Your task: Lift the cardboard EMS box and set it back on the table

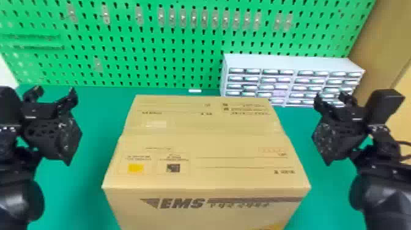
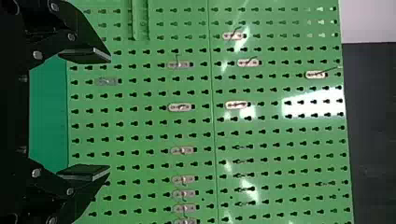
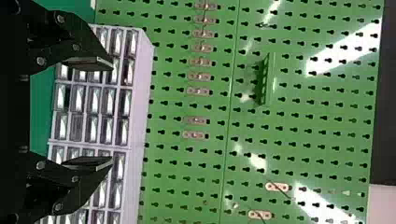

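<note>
The cardboard EMS box [image 1: 201, 143] is sitting mid-table, its top lying shut and hiding the contents; a yellow square and a dark square code are showing on that top. The left gripper [image 1: 55, 91] and right gripper [image 1: 331, 97] are hanging to either side, both clear of the cardboard, each keeping its two fingers spread apart. Beyond the box, toward the right, a pale cabinet [image 1: 284, 62] is holding rows of small clear-fronted drawers [image 1: 273, 72]; contents too small to tell. The green table [image 1: 91, 122] is bearing the box and cabinet, plus a small white item [image 1: 194, 90] lying near the rear edge. Behind, a green pegboard [image 1: 122, 73] is carrying small hook plates [image 1: 193, 16], and a slotted green rack [image 3: 266, 81] is jutting from it in the right wrist view. A brown panel [image 1: 383, 39] is standing at the right.
</note>
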Controlling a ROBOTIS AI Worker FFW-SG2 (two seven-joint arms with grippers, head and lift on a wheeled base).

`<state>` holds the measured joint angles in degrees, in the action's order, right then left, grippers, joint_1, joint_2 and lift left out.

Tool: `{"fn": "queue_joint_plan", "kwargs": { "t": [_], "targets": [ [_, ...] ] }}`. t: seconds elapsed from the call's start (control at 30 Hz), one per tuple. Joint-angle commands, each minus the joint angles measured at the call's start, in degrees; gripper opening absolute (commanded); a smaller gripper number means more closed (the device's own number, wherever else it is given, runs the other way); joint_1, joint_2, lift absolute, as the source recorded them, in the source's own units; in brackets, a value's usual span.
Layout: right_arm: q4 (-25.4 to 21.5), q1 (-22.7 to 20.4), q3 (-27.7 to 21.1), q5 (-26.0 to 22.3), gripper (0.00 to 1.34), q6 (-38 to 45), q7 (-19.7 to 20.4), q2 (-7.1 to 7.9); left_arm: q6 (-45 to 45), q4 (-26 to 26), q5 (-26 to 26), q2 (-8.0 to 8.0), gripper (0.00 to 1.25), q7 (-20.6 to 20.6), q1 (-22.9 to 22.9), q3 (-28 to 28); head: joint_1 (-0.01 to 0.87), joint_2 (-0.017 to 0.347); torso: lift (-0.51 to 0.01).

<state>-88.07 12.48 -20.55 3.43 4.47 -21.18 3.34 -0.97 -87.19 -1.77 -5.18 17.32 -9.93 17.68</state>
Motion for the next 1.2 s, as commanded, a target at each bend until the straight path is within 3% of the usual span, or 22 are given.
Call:
{"fn": "queue_joint_plan", "kwargs": {
  "t": [0.0,0.67,1.17],
  "targets": [
    [0.00,0.00,-0.02,-0.09,0.80,-0.07,0.00,0.00,0.00,0.00,-0.08,0.00,0.83,-0.01,0.00,-0.02,0.678,-0.014,-0.044],
    [0.00,-0.17,-0.02,-0.70,0.80,-0.16,0.00,-0.09,-0.09,0.00,-0.52,0.00,0.83,0.08,-0.18,-0.28,0.678,-0.014,-0.081],
    [0.00,0.00,-0.11,-0.53,0.80,-0.69,0.00,-0.18,-0.18,0.00,-0.52,0.00,0.83,0.08,-0.18,-0.28,0.678,-0.014,-0.080]
  ]
}}
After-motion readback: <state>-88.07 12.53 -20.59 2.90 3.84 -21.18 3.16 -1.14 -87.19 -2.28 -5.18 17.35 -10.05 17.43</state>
